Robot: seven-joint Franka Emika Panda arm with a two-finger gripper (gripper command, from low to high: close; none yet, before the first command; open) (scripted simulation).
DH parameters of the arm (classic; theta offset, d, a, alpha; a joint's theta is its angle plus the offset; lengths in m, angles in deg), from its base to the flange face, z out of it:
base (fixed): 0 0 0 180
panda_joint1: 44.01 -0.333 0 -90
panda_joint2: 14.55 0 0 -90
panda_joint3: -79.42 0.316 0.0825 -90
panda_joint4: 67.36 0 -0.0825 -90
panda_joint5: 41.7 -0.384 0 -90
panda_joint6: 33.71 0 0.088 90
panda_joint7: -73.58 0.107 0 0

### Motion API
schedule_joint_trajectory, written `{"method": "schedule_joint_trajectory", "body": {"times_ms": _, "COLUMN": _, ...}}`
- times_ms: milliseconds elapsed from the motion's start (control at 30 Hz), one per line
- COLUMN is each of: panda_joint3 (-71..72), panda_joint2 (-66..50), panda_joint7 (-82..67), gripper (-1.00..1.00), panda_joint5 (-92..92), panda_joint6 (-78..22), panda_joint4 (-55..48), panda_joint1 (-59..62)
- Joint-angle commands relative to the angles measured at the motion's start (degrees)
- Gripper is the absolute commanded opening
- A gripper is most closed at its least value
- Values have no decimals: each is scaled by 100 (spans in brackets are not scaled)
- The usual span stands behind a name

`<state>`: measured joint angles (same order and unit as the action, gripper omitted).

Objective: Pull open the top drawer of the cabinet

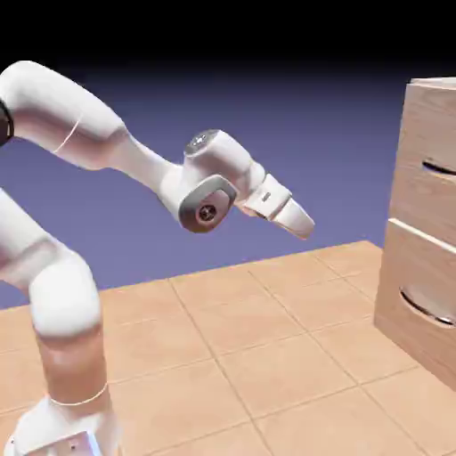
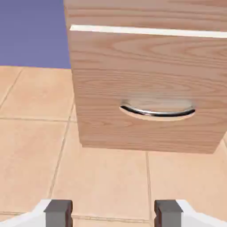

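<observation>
Your gripper (image 2: pixel 113 213) is hanging spread and empty, well apart from the cabinet (image 2: pixel 146 84). Top drawer (image 1: pixel 432 147) is sitting closed; reaching, gripping, pulling all remaining.

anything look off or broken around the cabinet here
Nothing stands out. The cabinet stands upright on the tiles, both drawers look shut, and the lower drawer's handle sits attached at both ends. No spill or damage shows.

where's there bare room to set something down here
Bare tiled floor runs between the arm's base and the cabinet. It's also bare right at the base and at the cabinet's foot.
</observation>
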<state>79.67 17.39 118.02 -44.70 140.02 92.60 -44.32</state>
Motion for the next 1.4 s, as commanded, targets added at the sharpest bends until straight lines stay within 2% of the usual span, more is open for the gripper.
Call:
{"method": "schedule_joint_trajectory", "body": {"times_ms": 0, "panda_joint3": 21, "panda_joint2": -59, "panda_joint7": 164, "gripper": 0, "panda_joint5": -250, "panda_joint6": -23, "panda_joint4": -87, "panda_joint1": 31}}
{"method": "schedule_joint_trajectory", "body": {"times_ms": 1367, "panda_joint3": 868, "panda_joint2": -2491, "panda_joint7": 6898, "gripper": 0, "panda_joint5": -10466, "panda_joint6": -979, "panda_joint4": -3628, "panda_joint1": 1301}}
